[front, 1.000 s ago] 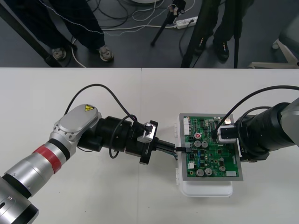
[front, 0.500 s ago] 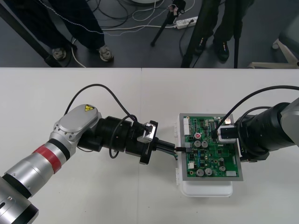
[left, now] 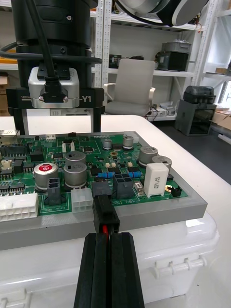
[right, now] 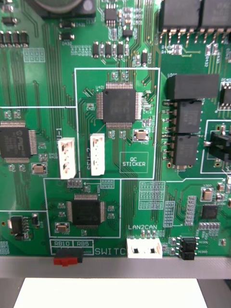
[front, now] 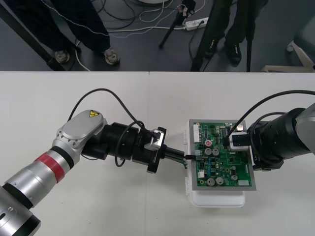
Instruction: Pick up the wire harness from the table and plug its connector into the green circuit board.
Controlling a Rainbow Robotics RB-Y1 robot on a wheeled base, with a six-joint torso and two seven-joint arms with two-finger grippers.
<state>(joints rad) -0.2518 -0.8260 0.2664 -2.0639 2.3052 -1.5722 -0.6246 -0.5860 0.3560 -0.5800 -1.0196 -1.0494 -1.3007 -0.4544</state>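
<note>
1. Two black fingers (left: 124, 274) of your left gripper (left: 109, 239) sit nearest the wrist camera, pressed together on the wire harness (left: 104, 231). A sliver of red wire shows at their tips. Holding this close behind the connector leaves no slack wire to buckle when you push.
2. Just past the tips is the black plug (left: 106, 215), held level and in line with the fingers. Its nose meets a black header (left: 101, 190) on the near edge of the green circuit board (front: 241, 169). I judge it to be at or inside that header, but you cannot tell how deep it is seated.
3. Below the plug, the white base (left: 159, 262) lifts the board clear of the table (front: 123, 206). That likely explains why your left arm comes in low and flat from the side, matching the header's height.
4. Farther across the board stands your right gripper (left: 57, 127), pointing down at the far side. Its fingers (left: 96, 120) are spread wide with nothing between them. The placement reads as a brace, so the board does not slide away under the left arm's push. The tips are hidden behind components, so you cannot confirm contact.
5. For what remains, push straight along the fingers' line. Any sideways drift could cock the plug in the header or drag the base across the table.
</note>
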